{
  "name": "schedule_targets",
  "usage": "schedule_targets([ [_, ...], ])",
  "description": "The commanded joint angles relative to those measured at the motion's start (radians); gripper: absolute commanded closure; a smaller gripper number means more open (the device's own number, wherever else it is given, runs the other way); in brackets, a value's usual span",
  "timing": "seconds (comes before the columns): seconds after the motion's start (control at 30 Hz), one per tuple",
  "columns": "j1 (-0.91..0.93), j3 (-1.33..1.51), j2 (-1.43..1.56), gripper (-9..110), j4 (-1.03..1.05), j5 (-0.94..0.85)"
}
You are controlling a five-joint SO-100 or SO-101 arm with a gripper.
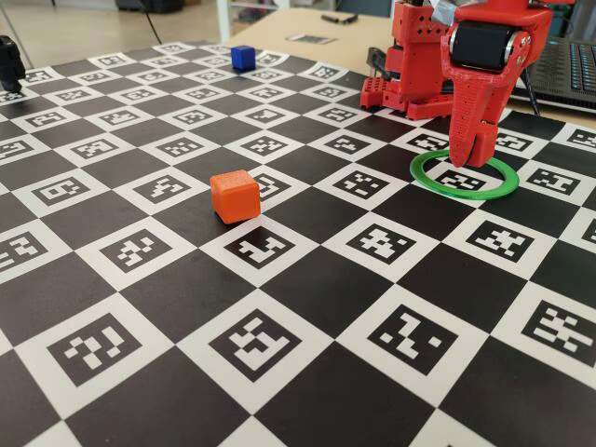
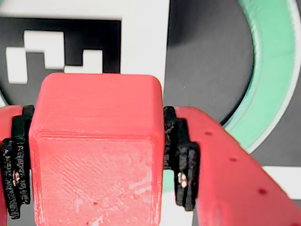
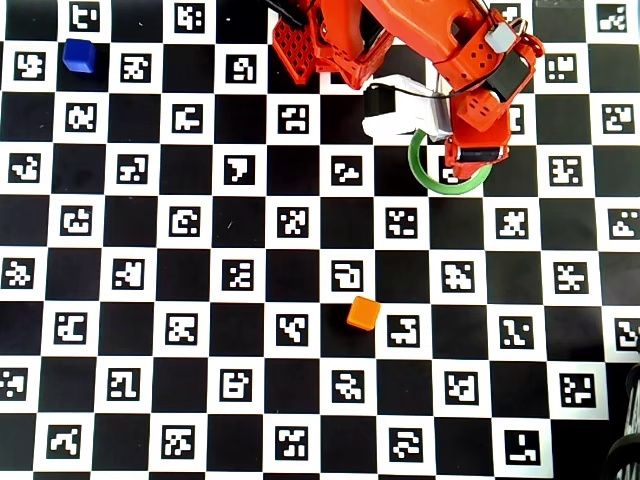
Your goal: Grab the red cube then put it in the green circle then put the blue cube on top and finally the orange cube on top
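Note:
My gripper [image 2: 99, 162] is shut on the red cube [image 2: 96, 141], which sits between the black pads [image 2: 182, 160]. In the fixed view the gripper [image 1: 470, 154] points down just above the board, inside the far side of the green circle [image 1: 466, 195]. The ring also shows in the wrist view [image 2: 277, 70] and the overhead view [image 3: 414, 165], where the gripper [image 3: 470, 160] covers part of it. The orange cube [image 1: 234, 196] [image 3: 363, 313] lies on the board mid-field. The blue cube [image 1: 243, 58] [image 3: 80, 55] sits at the far left corner.
The chequered marker board [image 1: 279, 307] covers the table. The red arm base [image 1: 410, 56] stands behind the ring. A black keyboard [image 1: 568, 70] lies at the far right and a dark object [image 1: 9, 60] at the far left edge.

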Motion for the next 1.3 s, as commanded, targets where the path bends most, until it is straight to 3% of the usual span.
schedule_targets([
  [0.0, -0.023, 0.002, 0.005, 102, -0.034, 0.003],
  [0.6, -0.011, 0.005, -0.089, 102, -0.043, -0.017],
  [0.97, -0.026, 0.002, -0.071, 79, -0.005, 0.014],
  [1.27, -0.034, -0.008, -0.020, 72, 0.025, 0.020],
])
